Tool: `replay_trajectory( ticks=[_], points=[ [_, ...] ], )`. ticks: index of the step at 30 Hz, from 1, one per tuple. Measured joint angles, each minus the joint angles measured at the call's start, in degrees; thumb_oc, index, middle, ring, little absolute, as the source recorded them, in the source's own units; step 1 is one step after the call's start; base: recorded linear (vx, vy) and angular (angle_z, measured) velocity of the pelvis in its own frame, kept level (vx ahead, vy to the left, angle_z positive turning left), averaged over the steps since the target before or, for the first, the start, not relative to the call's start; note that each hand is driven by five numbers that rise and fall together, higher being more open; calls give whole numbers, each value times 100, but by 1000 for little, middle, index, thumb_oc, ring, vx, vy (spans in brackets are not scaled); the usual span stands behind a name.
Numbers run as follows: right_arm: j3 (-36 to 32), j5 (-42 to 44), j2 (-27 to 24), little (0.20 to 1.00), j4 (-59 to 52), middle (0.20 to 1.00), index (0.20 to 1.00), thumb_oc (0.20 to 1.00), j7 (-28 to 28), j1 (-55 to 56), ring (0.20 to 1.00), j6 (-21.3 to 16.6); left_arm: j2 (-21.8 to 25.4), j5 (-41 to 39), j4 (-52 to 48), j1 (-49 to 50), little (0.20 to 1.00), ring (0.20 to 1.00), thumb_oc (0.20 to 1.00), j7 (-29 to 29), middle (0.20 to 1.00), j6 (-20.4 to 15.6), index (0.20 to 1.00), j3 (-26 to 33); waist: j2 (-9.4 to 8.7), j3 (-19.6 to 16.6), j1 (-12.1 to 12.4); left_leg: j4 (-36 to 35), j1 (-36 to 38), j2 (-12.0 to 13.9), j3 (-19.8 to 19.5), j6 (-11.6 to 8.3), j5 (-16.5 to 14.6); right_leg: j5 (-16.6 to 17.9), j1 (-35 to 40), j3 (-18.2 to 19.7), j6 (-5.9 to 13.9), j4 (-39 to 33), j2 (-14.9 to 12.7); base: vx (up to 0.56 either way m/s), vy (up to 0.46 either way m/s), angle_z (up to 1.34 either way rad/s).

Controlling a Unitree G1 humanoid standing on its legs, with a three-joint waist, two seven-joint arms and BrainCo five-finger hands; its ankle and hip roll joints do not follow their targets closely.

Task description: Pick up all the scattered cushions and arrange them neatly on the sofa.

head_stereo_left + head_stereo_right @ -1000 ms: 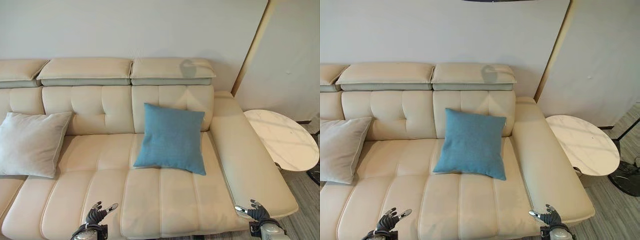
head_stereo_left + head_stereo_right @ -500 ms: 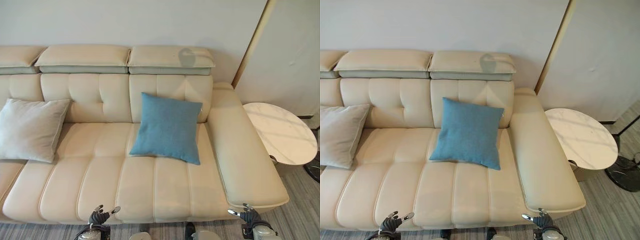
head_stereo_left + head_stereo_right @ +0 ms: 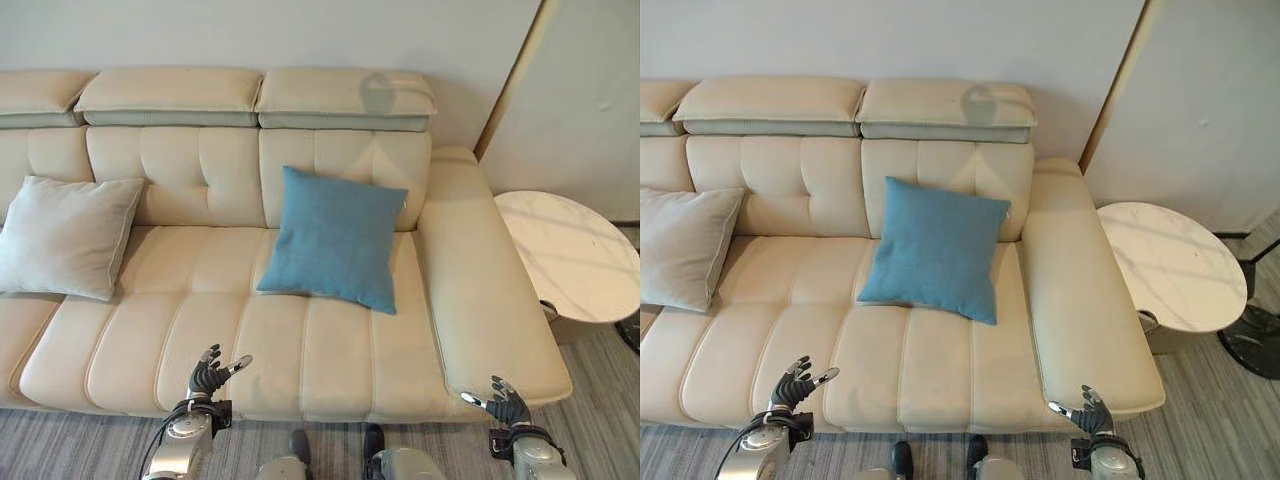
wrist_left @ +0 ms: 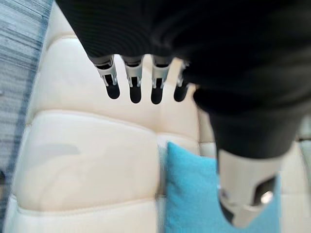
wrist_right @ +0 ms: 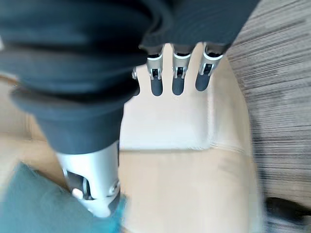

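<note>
A long cream leather sofa [image 3: 300,340] runs across the room, its back against a plain pale wall [image 3: 280,35], with padded headrests [image 3: 345,95] along the top and a tufted backrest below them. The seat is ribbed into broad panels, and it meets a grey striped carpet [image 3: 90,445] at the front edge.

On the seat, a blue cushion [image 3: 335,238] leans upright against the backrest, near the sofa's right arm [image 3: 485,290]. Well apart from it, toward the left end, a light grey cushion [image 3: 65,235] also leans on the backrest, tilted a little.

Beyond the right arm stands a round side table with a white marbled tabletop [image 3: 570,255], just beside the sofa. Behind it a pale wall panel with a thin wooden edge strip [image 3: 510,85] rises at a slant.

Down low, the left hand [image 3: 212,372] hovers over the sofa's front edge, fingers spread and relaxed, holding nothing. The right hand [image 3: 505,405] hangs near the front corner of the sofa's right arm, fingers likewise straight and apart, empty. In the left wrist view, the blue cushion sits past the thumb on the cream seat.
</note>
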Motion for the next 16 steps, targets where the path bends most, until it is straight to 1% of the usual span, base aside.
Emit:
replay_trajectory(
  ticks=[2, 4, 6, 10, 13, 16],
  points=[
    [47, 0, -2, 1000, 31, 1000, 1000, 1000, 21, -5, 1000, -3, -2, 144, 11, 122, 1000, 1000, 1000, -11, 1000, 45, 1000, 36, 99, -52, 18, -3, 15, 29, 1, 29, 266, 148, 234, 40, 102, -365, 86, -3, 125, 4],
    [92, -3, 25, 1000, 44, 1000, 1000, 1000, 54, 40, 1000, -1, 2, 154, 13, 281, 1000, 1000, 1000, -26, 1000, 76, 1000, 32, 118, -119, 12, -4, 145, -42, -43, 41, 290, 239, 494, 37, 182, -705, 73, -28, 113, 6],
    [119, -13, 20, 1000, 47, 1000, 1000, 1000, 65, 26, 1000, 22, 12, 163, 18, 425, 1000, 1000, 1000, -34, 1000, 118, 1000, 39, 125, -160, 16, 5, 232, -101, -36, 61, 276, 310, 650, 61, 188, -871, 52, -50, 100, 2],
    [234, -15, 26, 1000, 45, 1000, 1000, 1000, 75, -10, 1000, 68, 13, 189, 32, 437, 1000, 1000, 1000, -41, 1000, 156, 1000, 52, 81, -200, 30, 29, 259, -118, -34, 62, 276, 367, 680, 53, 137, -868, 34, -34, 75, 1],
    [308, -17, 37, 1000, 49, 1000, 1000, 1000, 82, -39, 1000, 76, 10, 375, 76, 426, 1000, 1000, 1000, -45, 1000, 161, 1000, 29, 41, -234, 23, 7, 334, -96, -27, 49, 263, 316, 751, 61, 209, -870, 54, -11, 38, -2],
    [309, -21, 40, 1000, 171, 1000, 1000, 1000, 80, -38, 1000, 83, 10, 376, 139, 430, 1000, 1000, 1000, -43, 1000, 161, 1000, 17, 17, -275, 26, -10, 345, -64, -21, -29, 207, 301, 754, 67, 215, -870, 68, -4, 39, -3]
  ],
)
